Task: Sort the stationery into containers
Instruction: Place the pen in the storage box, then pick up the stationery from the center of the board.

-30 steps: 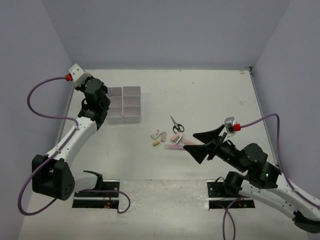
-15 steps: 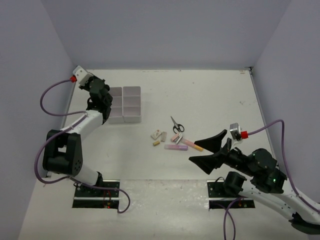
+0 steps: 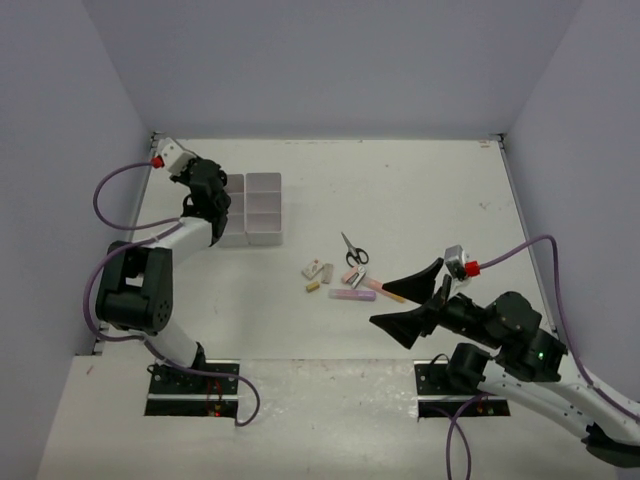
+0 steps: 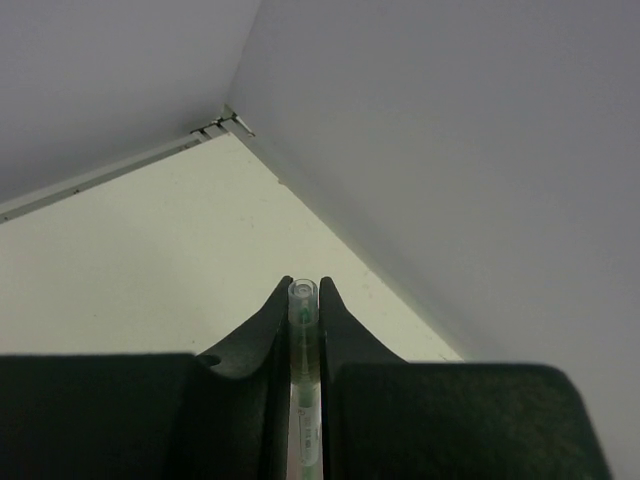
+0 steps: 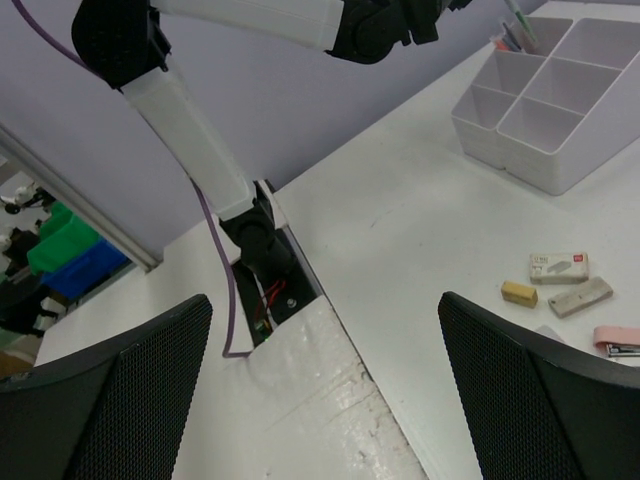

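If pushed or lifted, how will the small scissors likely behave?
The scissors lie flat on the table, so they would probably slide, not roll. Their thin, low profile looks hard to pinch, and the hinged blades might swing.

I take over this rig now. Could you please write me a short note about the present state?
Left gripper: jaws shut on green pen, at the tray.
Right gripper: jaws open, empty, above the table.
Done: pens seem to stand in one compartment.
Loose on the table: scissors, purple marker, pink-orange marker, erasers.
Left to do: drop the green pen, then sort the rest.
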`<state>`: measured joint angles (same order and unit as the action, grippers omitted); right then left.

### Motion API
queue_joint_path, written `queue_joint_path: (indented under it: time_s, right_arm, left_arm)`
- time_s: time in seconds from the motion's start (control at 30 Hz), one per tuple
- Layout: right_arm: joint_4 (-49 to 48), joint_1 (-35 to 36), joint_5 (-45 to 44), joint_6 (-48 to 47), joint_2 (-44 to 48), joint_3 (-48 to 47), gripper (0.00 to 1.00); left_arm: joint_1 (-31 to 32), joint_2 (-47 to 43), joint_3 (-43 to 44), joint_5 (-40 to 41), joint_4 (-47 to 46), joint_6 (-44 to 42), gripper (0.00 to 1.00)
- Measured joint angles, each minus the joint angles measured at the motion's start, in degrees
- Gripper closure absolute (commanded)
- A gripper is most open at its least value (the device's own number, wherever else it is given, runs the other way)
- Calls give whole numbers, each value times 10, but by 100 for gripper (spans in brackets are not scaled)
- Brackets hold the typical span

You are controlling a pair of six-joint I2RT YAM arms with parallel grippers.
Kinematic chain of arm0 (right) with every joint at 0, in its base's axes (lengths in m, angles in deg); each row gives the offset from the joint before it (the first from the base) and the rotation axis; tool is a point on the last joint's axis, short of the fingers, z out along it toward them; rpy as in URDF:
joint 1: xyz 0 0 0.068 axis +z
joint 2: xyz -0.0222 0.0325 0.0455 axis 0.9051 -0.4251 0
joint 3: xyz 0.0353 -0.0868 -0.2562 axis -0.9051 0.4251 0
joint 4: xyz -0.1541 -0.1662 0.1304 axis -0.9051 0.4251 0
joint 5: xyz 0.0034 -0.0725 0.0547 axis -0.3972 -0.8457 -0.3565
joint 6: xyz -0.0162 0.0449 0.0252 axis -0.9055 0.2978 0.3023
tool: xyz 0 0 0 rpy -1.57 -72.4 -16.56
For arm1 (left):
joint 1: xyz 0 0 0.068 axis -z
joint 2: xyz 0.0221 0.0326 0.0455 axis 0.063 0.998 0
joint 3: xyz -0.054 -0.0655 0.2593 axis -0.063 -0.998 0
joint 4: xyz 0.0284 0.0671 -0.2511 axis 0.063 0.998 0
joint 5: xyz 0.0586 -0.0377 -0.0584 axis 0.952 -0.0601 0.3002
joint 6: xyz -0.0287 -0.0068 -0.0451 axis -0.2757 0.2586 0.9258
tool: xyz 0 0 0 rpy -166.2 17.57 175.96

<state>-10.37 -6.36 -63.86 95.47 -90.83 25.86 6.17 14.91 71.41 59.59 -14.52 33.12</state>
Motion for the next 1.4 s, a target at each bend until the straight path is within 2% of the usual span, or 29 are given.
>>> queue_joint_path:
  time_s: [0.03,0.07,0.27,0.4,0.43,0.6,0.77,0.83,0.93,1.03,1.2,1.23,1.3,1.4]
  right_arm:
    - [0,0,0,-2,-2,0,1]
    - [0,0,0,-4,-4,1,1]
    - [-4,0,-8,-15,-48,1,1]
    - [-12,0,-22,-16,-110,3,1]
    - [-13,0,-28,-14,-123,4,1]
    - [-14,0,-85,-6,-208,3,1]
    - [2,-5,-125,-10,-287,-18,5]
    - [10,-11,-137,-14,-312,-39,14]
    - [28,-32,-154,-15,-365,-87,44]
    - [33,-48,-171,-14,-437,-146,56]
    - [47,-53,-166,-9,-563,-226,58]
    - [49,-53,-162,-9,-588,-239,56]
    - [64,-52,-155,-7,-632,-265,45]
    - [85,-49,-158,2,-702,-313,42]
  left_arm:
    - [0,-1,0,-8,7,6,31]
    - [0,-3,0,-16,14,13,28]
    - [0,-61,-9,-74,85,67,17]
    - [0,-128,-16,-101,125,98,1]
    - [0,-153,-16,-106,143,105,0]
    - [0,-242,70,-170,346,138,0]
    - [0,-362,75,-348,460,98,0]
    - [1,-421,49,-407,506,71,0]
    - [1,-495,19,-442,581,22,0]
    - [1,-551,-22,-452,632,-22,0]
    - [3,-575,-92,-493,659,-67,0]
    - [4,-571,-98,-500,662,-72,0]
    - [5,-566,-104,-507,666,-78,0]
    - [5,-570,-105,-513,667,-83,0]
